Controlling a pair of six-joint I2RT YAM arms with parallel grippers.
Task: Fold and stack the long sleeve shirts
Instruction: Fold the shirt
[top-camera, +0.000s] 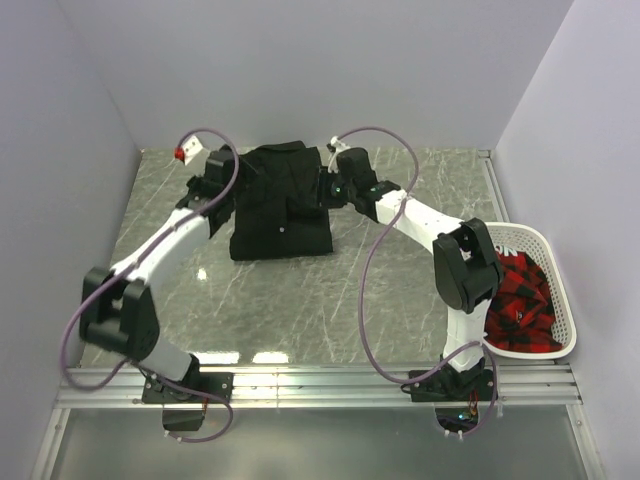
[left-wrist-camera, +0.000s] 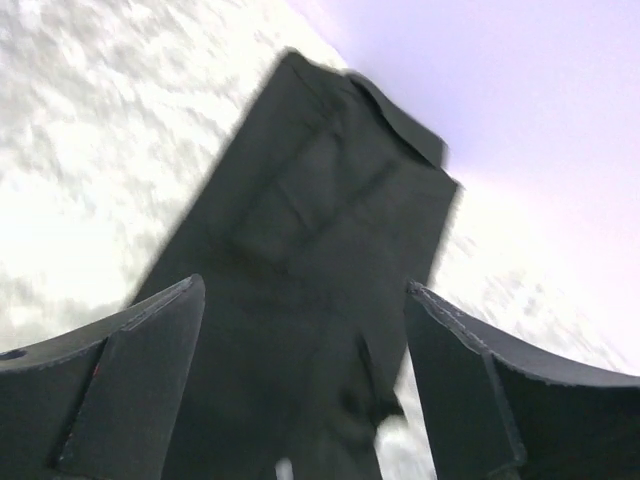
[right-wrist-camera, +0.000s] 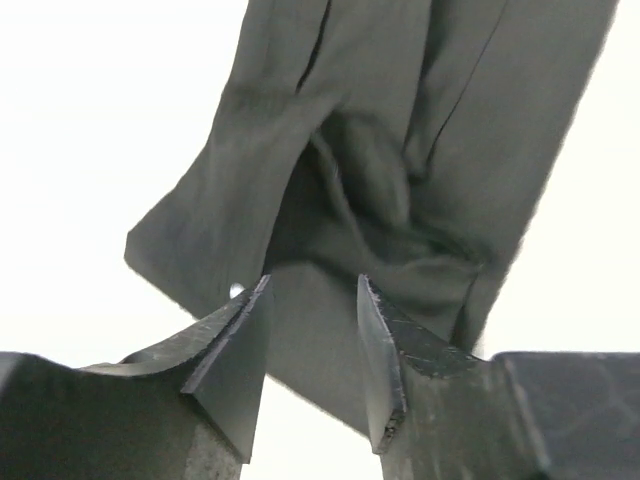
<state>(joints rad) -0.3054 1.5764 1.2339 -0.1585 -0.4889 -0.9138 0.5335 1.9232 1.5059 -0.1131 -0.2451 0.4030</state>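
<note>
Two hands are moving at the shirt, one on each side. The left hand (left-wrist-camera: 305, 288) is spread wide with nothing held; the black shirt (left-wrist-camera: 330, 200) is seen lying past the gap between its fingers, collar (left-wrist-camera: 400, 120) end farthest off. That view is a bit blurred, so finer detail can't be made out.

The right hand (right-wrist-camera: 313, 283) is parted less, roughly halfway, and black cloth shows in the gap. Whether the fingers are actually touching it can't be told, but no pinch is seen, so it's counted as released.

From the top view, the left hand is placed at the shirt's left edge and the right hand at its right edge, both toward the collar end. The shirt is folded into a rough rectangle and laid flat on the bench (top-camera: 300, 310), far middle, collar toward the back wall. One pale button (top-camera: 283, 231) can be spotted near its front edge.

Over at the bench's right side a white basket (top-camera: 560, 270) is set, well apart from the shirt, with red-and-black plaid cloth (top-camera: 520, 300) piled in it.
</note>
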